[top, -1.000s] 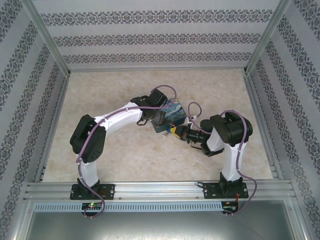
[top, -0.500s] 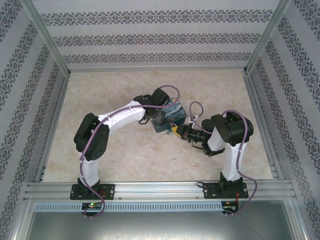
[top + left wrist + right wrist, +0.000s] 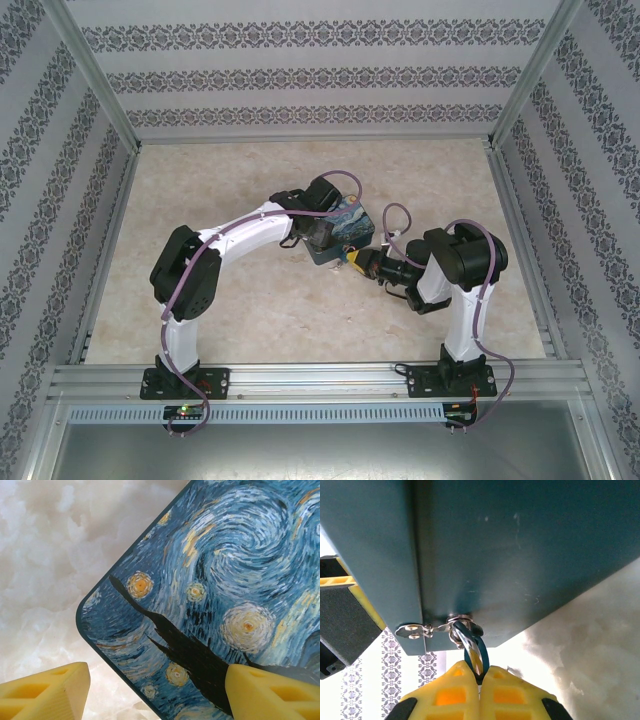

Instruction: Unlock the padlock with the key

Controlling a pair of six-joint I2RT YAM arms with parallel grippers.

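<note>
Left gripper [image 3: 155, 692]: spread wide, box [image 3: 225, 580] corner between its jaws
Right gripper [image 3: 479, 674]: clamped on padlock [image 3: 471, 647] at its tips

- A pale, marbled table [image 3: 250, 300] is enclosed by metal rails on all sides.
- A blue box [image 3: 345, 226] with a swirling painted lid is seen near the table's middle.
- Whether the box is resting flat on the table cannot be told.
- Two arm bases [image 3: 185, 381] are bolted along the near rail.
</note>
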